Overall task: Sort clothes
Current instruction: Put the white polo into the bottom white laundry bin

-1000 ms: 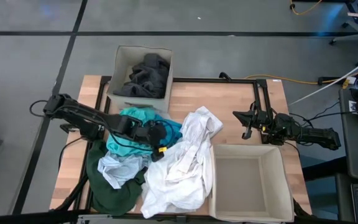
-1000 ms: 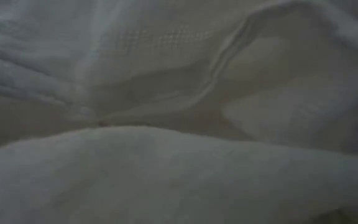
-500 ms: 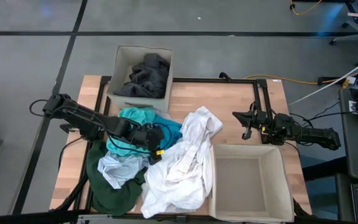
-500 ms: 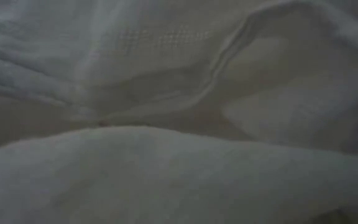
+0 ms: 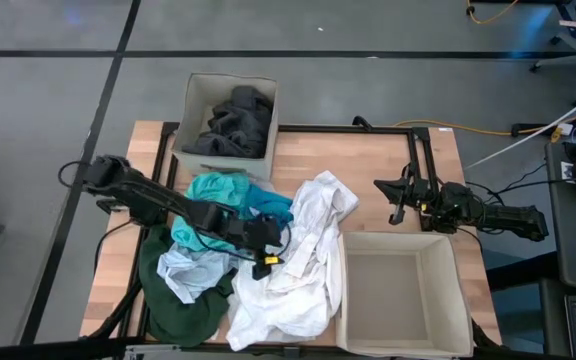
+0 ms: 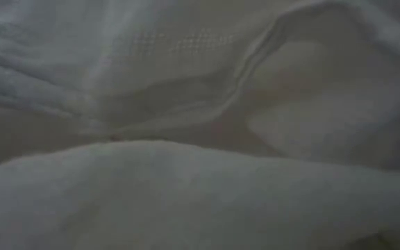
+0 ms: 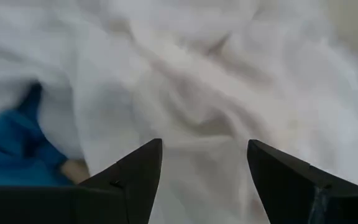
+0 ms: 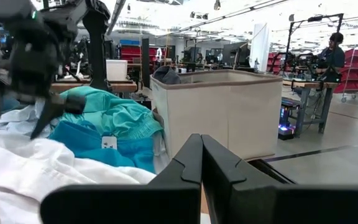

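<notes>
The clothes lie in a heap on the table's left and middle. It holds a white garment (image 5: 298,265), a teal one (image 5: 213,190), a bright blue one (image 5: 273,207), a pale blue one (image 5: 183,270) and a dark green one (image 5: 178,310). My left gripper (image 5: 268,257) is open over the white garment's left edge. In the left wrist view (image 7: 204,158) its fingers stand apart over the white cloth (image 7: 216,81), with blue cloth (image 7: 11,152) beside it. I cannot tell whether they touch. My right gripper (image 5: 398,203) is shut and empty at the table's right, as its wrist view (image 8: 201,163) also shows.
A beige box (image 5: 190,110) at the far edge holds dark grey clothes (image 5: 233,120). A second beige box (image 5: 448,300) stands empty at the near right, beside the white garment. White cloth (image 6: 200,125) fills the low view. People stand in the room beyond (image 8: 331,46).
My left gripper has gone toward the table's right and near edges. It has passed from over the bright blue and teal garments to over the white garment's left edge. The clothes have kept their place.
</notes>
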You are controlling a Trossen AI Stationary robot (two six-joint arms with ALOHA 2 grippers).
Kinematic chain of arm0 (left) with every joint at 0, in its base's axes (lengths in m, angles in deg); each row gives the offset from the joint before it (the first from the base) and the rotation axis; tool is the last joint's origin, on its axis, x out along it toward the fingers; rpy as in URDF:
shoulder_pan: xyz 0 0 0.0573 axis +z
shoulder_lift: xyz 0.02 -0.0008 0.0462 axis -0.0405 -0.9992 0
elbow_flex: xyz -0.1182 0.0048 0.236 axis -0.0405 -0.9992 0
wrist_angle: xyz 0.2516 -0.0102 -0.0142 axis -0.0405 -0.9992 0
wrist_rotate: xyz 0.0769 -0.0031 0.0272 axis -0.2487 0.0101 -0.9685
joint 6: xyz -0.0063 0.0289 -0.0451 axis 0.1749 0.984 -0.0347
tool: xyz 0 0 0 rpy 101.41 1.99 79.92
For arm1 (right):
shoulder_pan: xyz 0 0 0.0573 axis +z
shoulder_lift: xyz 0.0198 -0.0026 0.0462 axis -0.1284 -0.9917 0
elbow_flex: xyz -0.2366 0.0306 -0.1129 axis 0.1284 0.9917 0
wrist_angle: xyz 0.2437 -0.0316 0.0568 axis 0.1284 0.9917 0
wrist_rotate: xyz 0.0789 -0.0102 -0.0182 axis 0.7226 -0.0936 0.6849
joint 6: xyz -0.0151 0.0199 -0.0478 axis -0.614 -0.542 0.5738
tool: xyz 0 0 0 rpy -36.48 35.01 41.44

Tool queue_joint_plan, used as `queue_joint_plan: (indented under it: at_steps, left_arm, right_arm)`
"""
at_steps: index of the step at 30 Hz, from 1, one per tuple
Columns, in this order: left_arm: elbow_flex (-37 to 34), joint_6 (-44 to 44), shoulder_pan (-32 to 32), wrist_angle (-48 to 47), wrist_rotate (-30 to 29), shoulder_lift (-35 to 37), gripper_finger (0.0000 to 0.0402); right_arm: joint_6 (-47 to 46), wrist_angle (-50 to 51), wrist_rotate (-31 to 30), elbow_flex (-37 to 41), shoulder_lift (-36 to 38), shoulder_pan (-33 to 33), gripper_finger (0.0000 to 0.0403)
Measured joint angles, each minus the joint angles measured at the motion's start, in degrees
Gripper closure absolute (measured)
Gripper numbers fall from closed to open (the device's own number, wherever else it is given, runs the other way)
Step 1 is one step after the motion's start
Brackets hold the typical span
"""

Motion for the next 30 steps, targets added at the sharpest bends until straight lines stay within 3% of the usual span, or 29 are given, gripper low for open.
queue_joint_plan:
  at_steps: [10, 15, 24, 30]
  left_arm:
    - [0.0, -2.6, 0.1, 0.6, 1.8, -10.6, 0.0187]
    - [0.0, -2.7, 0.1, 0.5, 1.8, -11.2, 0.0239]
    - [0.0, -0.6, 0.1, 0.1, 2.8, -10.9, 0.0382]
    - [1.9, 3.0, 0.1, -0.2, 2.3, -8.0, 0.0395]
  right_arm:
    - [0.0, 1.3, 0.0, 0.0, 0.0, 0.0, 0.0397]
    - [0.0, 1.3, 0.0, 0.0, 0.0, 0.0, 0.0397]
    - [0.0, 1.3, 0.0, 0.0, 0.0, 0.0, 0.0397]
    - [0.0, 1.1, 0.0, 0.0, 0.0, 0.0, 0.0397]
